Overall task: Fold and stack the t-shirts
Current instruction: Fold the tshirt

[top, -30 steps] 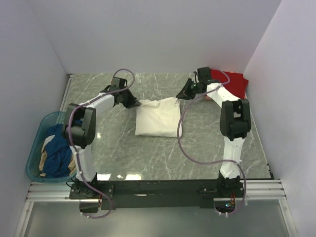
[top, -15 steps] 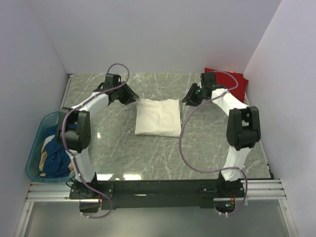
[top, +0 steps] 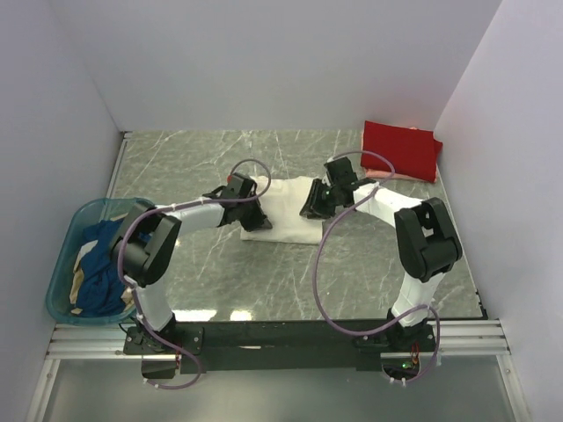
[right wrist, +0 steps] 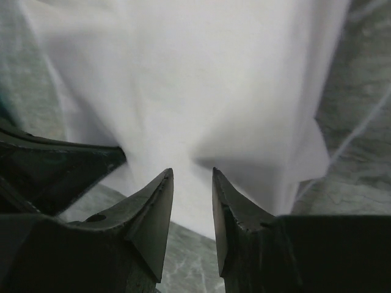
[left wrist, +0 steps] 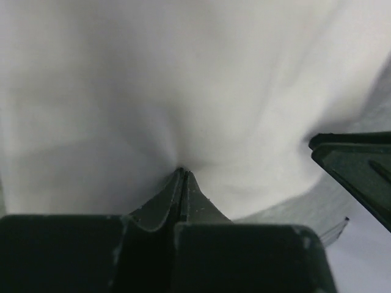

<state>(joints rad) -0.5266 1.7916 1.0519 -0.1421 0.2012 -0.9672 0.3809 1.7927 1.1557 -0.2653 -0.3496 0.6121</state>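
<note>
A folded cream-white t-shirt [top: 281,204] lies mid-table. My left gripper [top: 255,214] sits on its left side; in the left wrist view the gripper [left wrist: 182,172] is shut, with the white cloth [left wrist: 183,79] puckered at its tips. My right gripper [top: 310,208] is at the shirt's right side; in the right wrist view the gripper [right wrist: 190,172] stands slightly open, tips against the white cloth [right wrist: 195,79]. A folded red t-shirt [top: 401,148] lies at the far right corner with a pale pink edge [top: 392,176] under it. A dark blue shirt [top: 104,264] and a tan one [top: 79,280] are in the basket.
The teal plastic basket [top: 60,268] stands off the table's left edge. White walls close in the left, far and right sides. The marble tabletop [top: 264,281] runs to the rail by the arm bases. Each wrist view shows the other gripper close by.
Both grippers let go of the shirt's far corners and the cloth settled flat. They then came in and toward me onto the shirt's left and right sides, the left one shutting.
</note>
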